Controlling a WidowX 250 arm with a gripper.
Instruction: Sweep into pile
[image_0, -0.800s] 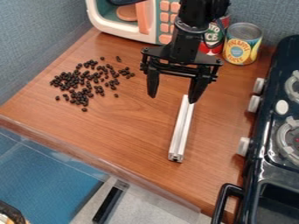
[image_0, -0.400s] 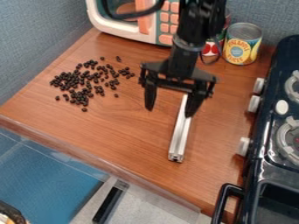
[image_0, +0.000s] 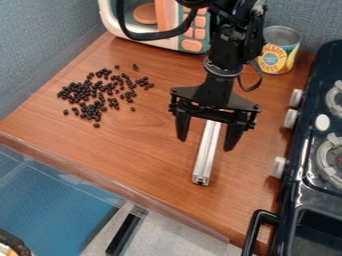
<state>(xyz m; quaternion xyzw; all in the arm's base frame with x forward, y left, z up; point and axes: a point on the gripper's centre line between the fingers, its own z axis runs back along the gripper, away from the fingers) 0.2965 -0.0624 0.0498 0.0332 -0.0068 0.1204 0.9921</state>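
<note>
Beans (image_0: 83, 93): Lots of little black ones. They lie on the brown counter (image_0: 133, 150), over on the left side as I look. Most are bunched up close, but some sit loose around the edges. A few are all by themselves, like the one nearest the front.

Bar (image_0: 208, 155): Long, straight and silvery white. It lies flat on the counter, well apart from the beans, to the right of them. Its near end points to the front edge of the counter. The far end goes behind the gripper.

Gripper (image_0: 206, 144): Black, hanging down over the bar. Its two fingers are spread wide, with a gap between them, and they hold nothing. One finger is on each side of the bar as I see it. I can't tell how high up the tips are.

Arm (image_0: 230, 55): Black too, coming in from the top. A black cable (image_0: 153, 36) loops in front of the toy microwave.

Toy microwave (image_0: 119, 25): White, with pinky orange buttons, at the back by the wall (image_0: 33, 55).

Can (image_0: 286, 50): Yellow and blue, standing up at the back, partly behind the arm.

Toy stove (image_0: 304, 175): Dark, on the right, with pale knobs facing the counter. A black handle (image_0: 254, 227) sticks out near the front.
</note>
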